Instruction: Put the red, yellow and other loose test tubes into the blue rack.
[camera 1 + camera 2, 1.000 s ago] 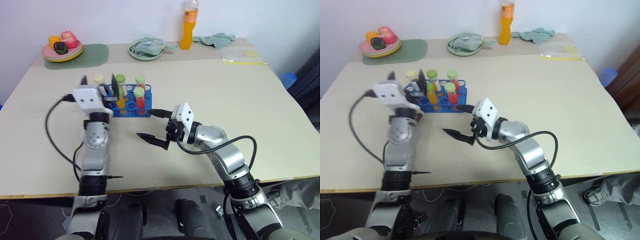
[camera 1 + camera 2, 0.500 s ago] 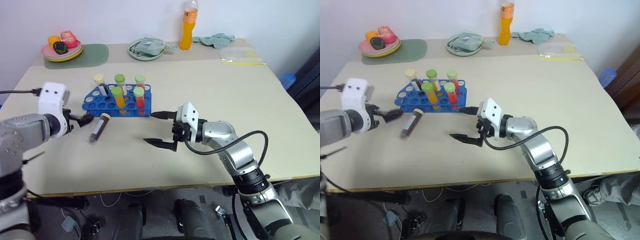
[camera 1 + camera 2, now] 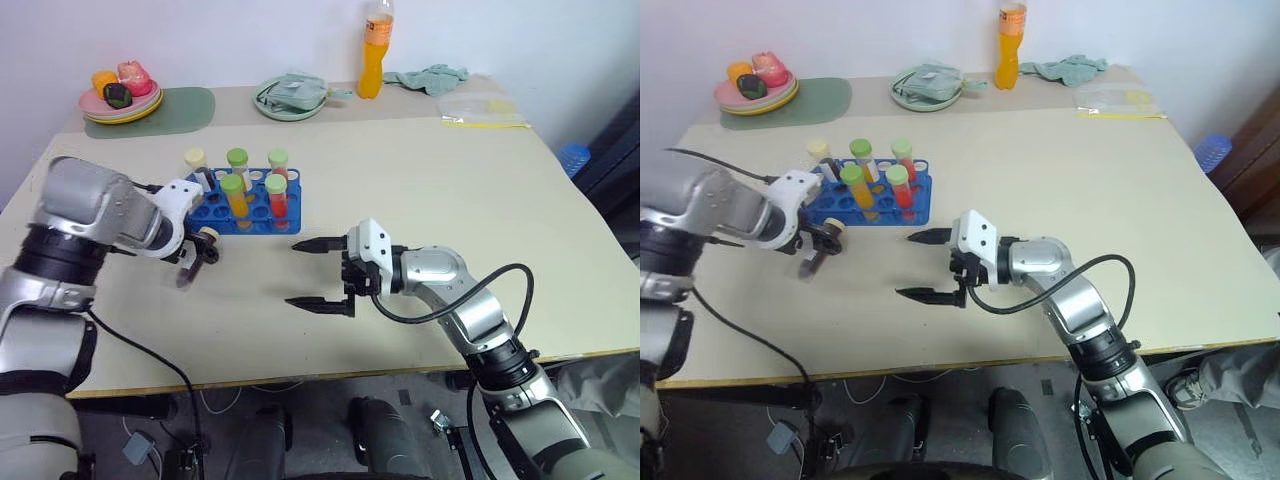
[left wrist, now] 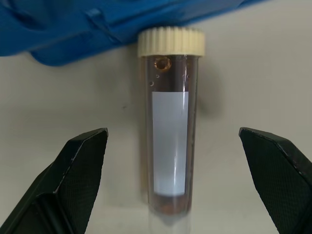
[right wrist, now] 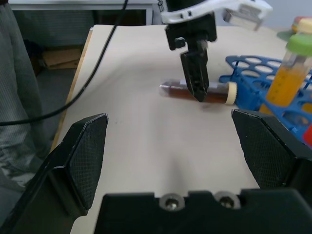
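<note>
Dark-brown tube (image 4: 169, 141): clear smooth plastic cylinder, ribbed cream cap, blank white label with no writing, lying flat on the matte beige tabletop (image 3: 450, 190) with its cap just beside the blue rack (image 3: 215, 212), toward the table's left edge. Rack is glossy blue plastic with round holes, holding upright tubes, red (image 3: 277, 194) and yellow (image 3: 236, 195) with green caps. Left gripper (image 3: 194, 263) points down over the tube, textured black fingers (image 4: 78, 170) wide either side, not gripping; right gripper (image 3: 320, 274) wide, empty, mid-table.
</note>
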